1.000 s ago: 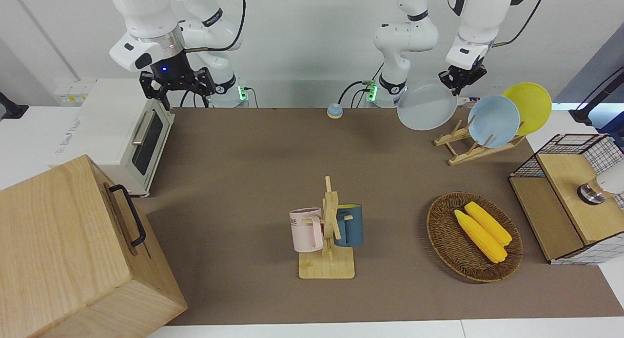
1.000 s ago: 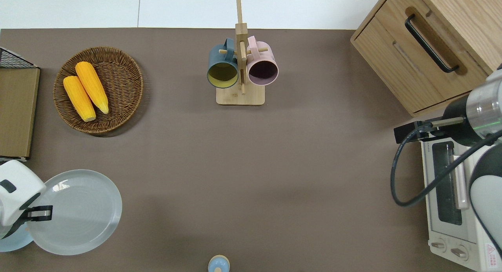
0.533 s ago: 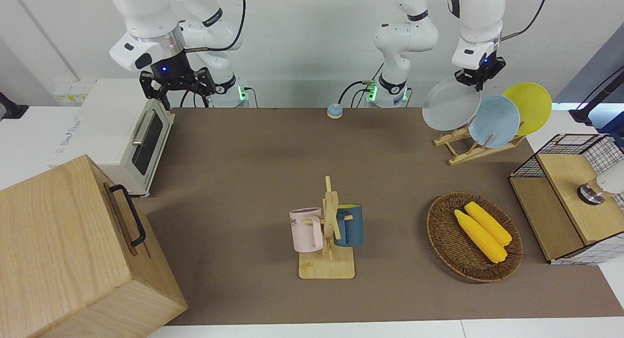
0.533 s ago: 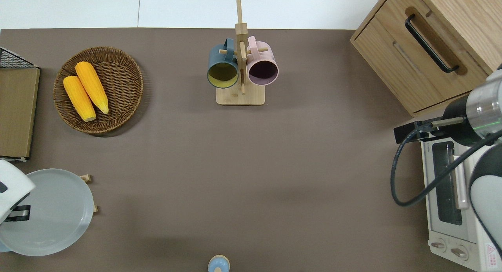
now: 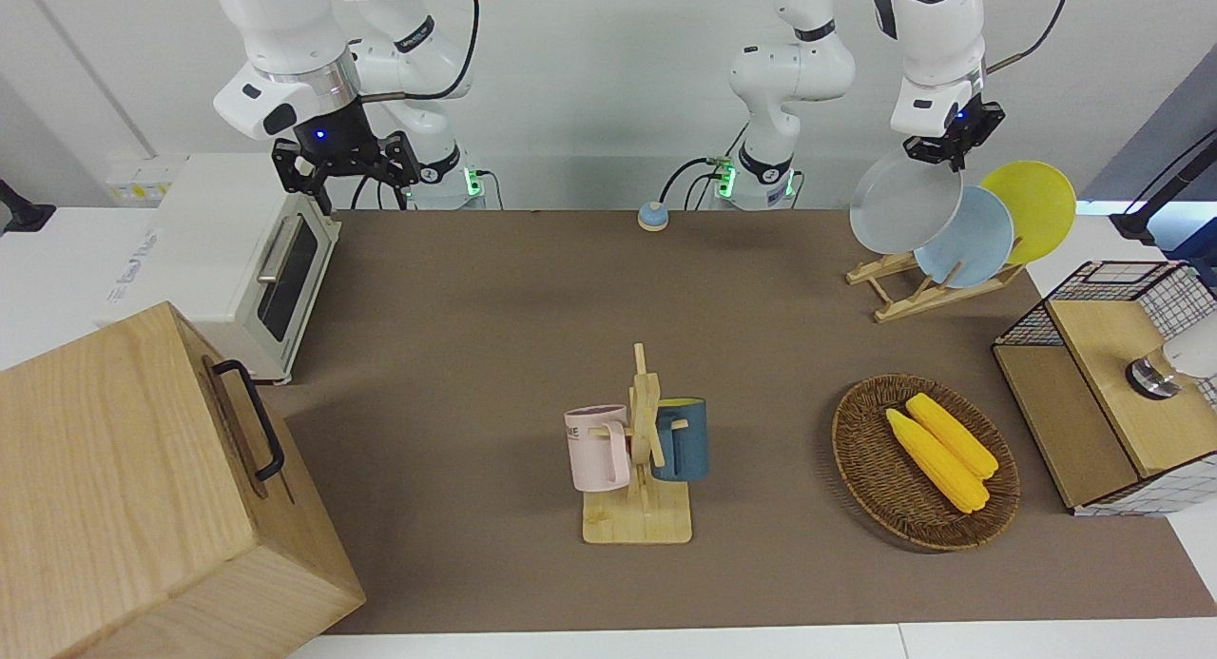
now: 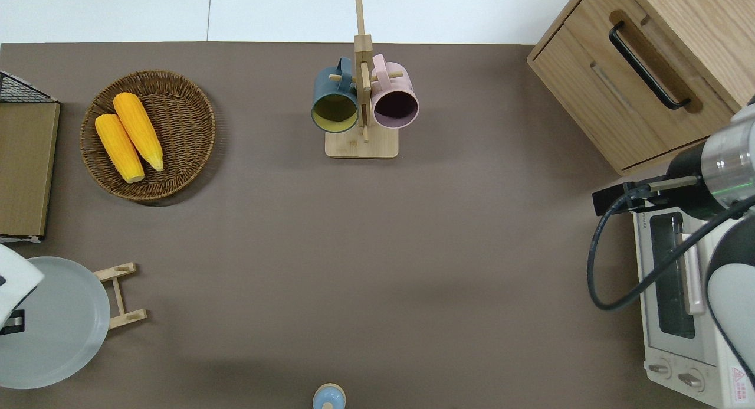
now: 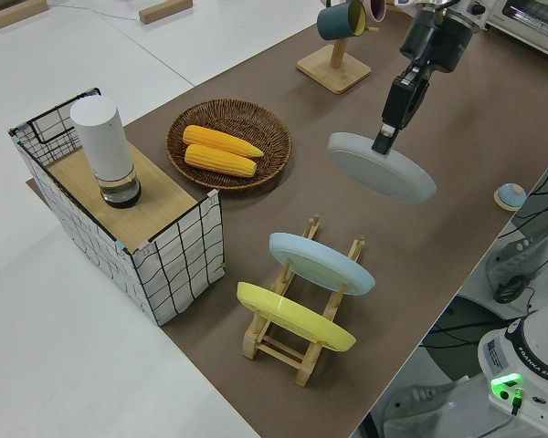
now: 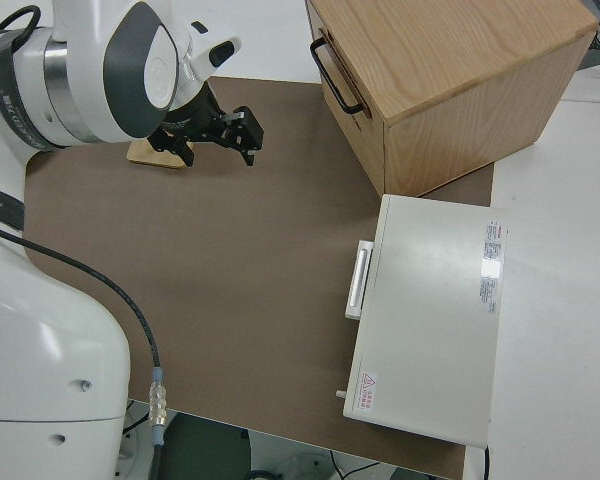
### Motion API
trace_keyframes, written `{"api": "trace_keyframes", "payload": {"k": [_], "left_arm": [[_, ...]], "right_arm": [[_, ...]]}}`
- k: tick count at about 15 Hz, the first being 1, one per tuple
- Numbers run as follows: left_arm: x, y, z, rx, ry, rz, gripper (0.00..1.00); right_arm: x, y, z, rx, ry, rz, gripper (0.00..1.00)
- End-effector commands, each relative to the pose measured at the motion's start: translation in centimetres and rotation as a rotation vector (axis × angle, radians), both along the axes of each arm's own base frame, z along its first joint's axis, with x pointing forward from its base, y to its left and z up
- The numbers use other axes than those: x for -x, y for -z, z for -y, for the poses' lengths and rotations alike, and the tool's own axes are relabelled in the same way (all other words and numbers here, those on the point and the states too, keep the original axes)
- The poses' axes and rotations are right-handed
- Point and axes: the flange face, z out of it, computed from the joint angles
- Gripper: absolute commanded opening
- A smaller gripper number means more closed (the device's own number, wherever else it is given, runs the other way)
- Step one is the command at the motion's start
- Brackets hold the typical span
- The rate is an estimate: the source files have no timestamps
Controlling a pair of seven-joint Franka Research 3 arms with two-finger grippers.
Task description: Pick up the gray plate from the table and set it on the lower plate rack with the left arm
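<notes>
My left gripper is shut on the rim of the gray plate, which hangs tilted in the air. In the overhead view the gray plate covers most of the lower plate rack, and only the rack's end toward the table's middle shows. The left side view has the gray plate held up by the left gripper, clear of the rack. The right arm with its gripper is parked.
A light blue plate and a yellow plate stand in the rack. A wicker basket with two corn cobs, a wire crate, a mug stand, a toaster oven and a wooden cabinet stand around.
The left arm has carried the gray plate toward its own end of the table, over the rack, and tilted it steeper. The right arm has not moved.
</notes>
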Motion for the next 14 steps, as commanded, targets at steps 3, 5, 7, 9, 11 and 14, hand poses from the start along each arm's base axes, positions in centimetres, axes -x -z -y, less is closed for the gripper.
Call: {"api": "trace_keyframes", "payload": {"k": [3,5,7,9,11,14], "left_arm": [[0.4,2.2,1.1,-0.154,-0.071,0.044,0.0],[0.3,2.9,1.4,-0.191,-0.077,0.052,0.0],[-0.1,4.0,1.4,-0.2,-0.102,0.057,0.0],[-0.2,4.9,2.1,-0.24,-0.11,0.075,0.0],[-0.5,6.2,2.5,-0.261,-0.131,0.089,0.0],[-0.8,7.5,3.1,-0.286,-0.14,0.099,0.0]], "right_arm": [[0.2,-0.5,0.1,0.002,0.014,-0.001,0.983],[0.2,-0.4,0.2,0.003,0.016,-0.002,0.983],[0.2,-0.5,0.1,0.002,0.014,-0.001,0.983],[0.2,-0.4,0.1,0.003,0.014,-0.002,0.983],[0.2,-0.4,0.1,0.003,0.014,-0.002,0.983],[0.2,-0.4,0.2,0.003,0.016,-0.002,0.983]]}}
